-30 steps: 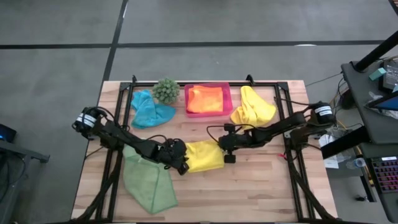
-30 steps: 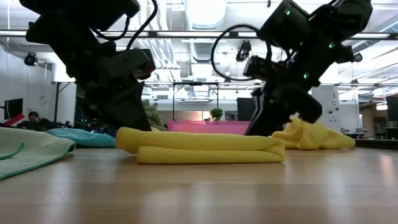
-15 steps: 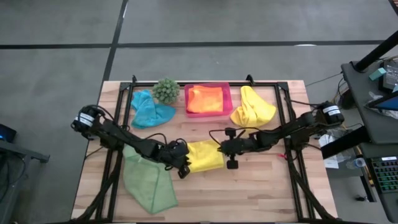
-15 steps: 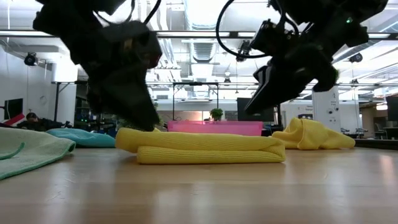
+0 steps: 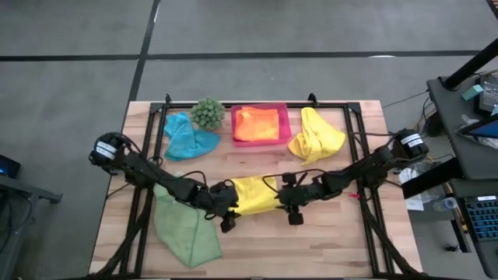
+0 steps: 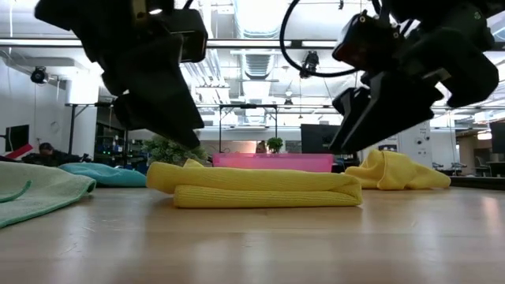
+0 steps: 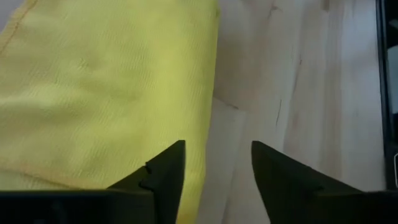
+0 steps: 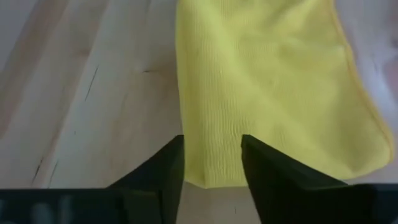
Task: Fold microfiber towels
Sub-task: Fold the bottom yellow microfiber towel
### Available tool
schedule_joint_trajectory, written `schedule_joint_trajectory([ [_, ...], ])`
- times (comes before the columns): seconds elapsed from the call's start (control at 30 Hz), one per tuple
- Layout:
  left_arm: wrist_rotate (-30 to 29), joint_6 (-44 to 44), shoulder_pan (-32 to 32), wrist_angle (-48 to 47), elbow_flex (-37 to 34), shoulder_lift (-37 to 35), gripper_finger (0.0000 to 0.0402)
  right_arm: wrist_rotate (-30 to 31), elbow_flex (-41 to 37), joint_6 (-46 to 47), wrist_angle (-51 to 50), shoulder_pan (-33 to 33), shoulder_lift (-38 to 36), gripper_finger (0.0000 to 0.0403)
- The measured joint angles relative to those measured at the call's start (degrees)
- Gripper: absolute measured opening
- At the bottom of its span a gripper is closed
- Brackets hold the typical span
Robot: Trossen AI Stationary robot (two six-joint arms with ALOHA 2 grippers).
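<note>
Five microfiber towels in all: two yellow, one folded (image 5: 255, 194) at the table's middle, one crumpled (image 5: 316, 134); one orange towel (image 5: 258, 123); one teal towel (image 5: 187, 137); one light green towel (image 5: 185, 225); one pink tray (image 5: 261, 142); one spiky green plant (image 5: 207, 113); one wooden table (image 5: 327, 241); two arms.

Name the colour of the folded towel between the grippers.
Yellow; the folded towel shows best in the low view.
</note>
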Motion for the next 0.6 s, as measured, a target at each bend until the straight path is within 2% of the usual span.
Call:
schedule_joint_trajectory([
  [0.13,-5.0,2.2,-1.7,2.0,-0.1,1.4,0.0211,0.1,-0.1,0.1,0.6,0.0,1.7,0.0178],
  [0.3,-7.3,4.4,-2.0,3.5,1.0,5.2,0.0221,1.5,-0.1,0.0,1.9,0.0,4.0,0.0171],
  [0.47,-7.3,4.3,-2.1,2.5,1.0,9.1,0.0221,1.6,-0.1,0.1,2.3,0.2,4.9,0.0138],
  [0.6,-7.3,4.3,-2.1,2.3,0.9,10.0,0.0221,1.6,-0.1,0.0,2.4,0.2,4.9,0.0088],
])
